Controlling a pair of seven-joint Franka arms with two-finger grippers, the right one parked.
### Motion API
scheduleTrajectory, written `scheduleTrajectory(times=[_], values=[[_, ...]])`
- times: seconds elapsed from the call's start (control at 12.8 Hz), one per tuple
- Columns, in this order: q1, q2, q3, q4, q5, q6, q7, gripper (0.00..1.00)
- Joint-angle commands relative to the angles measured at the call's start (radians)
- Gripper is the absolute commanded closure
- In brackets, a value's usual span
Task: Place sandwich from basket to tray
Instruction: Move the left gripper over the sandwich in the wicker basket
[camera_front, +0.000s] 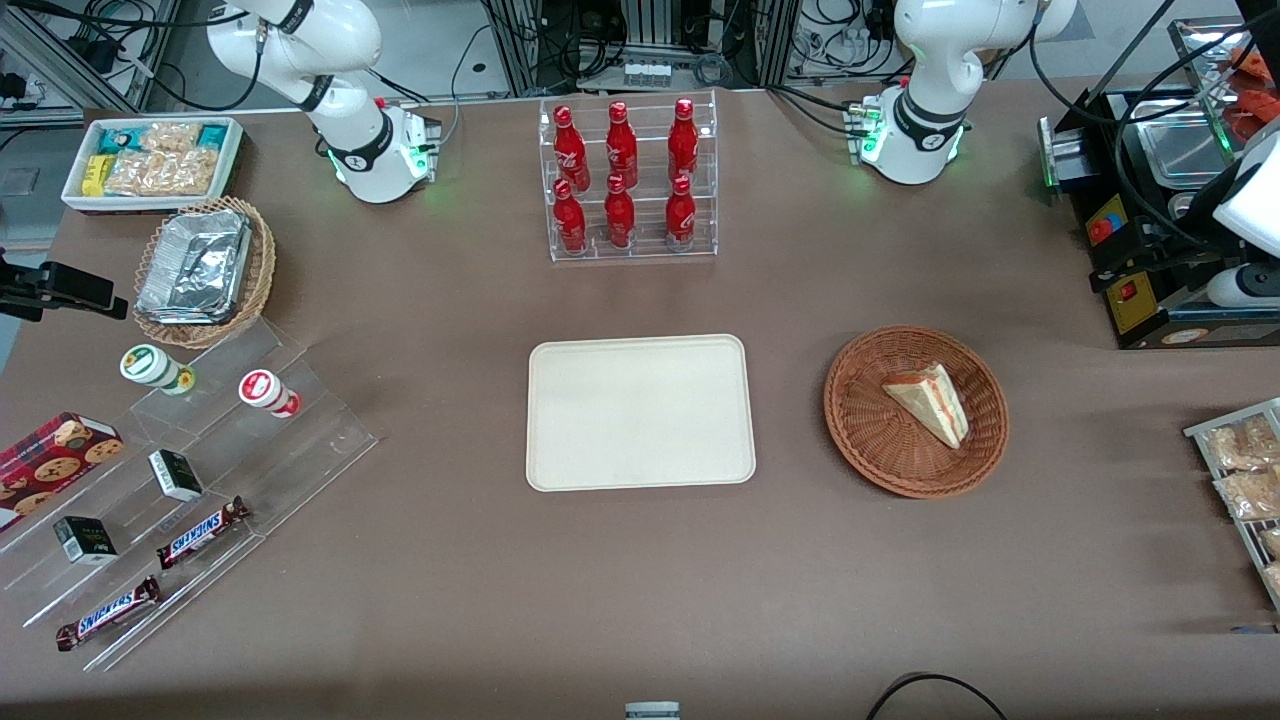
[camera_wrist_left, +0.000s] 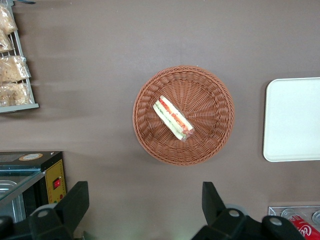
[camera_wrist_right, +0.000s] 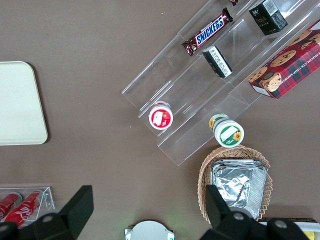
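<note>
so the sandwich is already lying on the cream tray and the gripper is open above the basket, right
Not quite: the sandwich lies in the basket, and the tray holds nothing, as the left wrist view shows. The gripper is open above the basket.

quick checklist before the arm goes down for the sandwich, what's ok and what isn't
1. Sandwich lies in the basket, nothing on top of it: ok.
2. Gripper jaws open, holding nothing: ok.
3. Gripper centred over the sandwich: ok, it hangs high above it.
4. Tray bare, beside the basket: ok.
5. Sandwich wrapped or loose: cannot tell.
</note>
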Motion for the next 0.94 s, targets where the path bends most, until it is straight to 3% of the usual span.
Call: scheduleTrajectory(times=[0.0,0.47,0.86], values=[[-0.006,0.01,-0.016,0.003,-0.01,-0.01,-0.009,0.0],[-0.009,0.113,-0.019,-0.025,-0.008,0.095,-0.051,0.0],[-0.073,0.11,-0.023,-0.264,0.033,0.383,-0.272,0.0]])
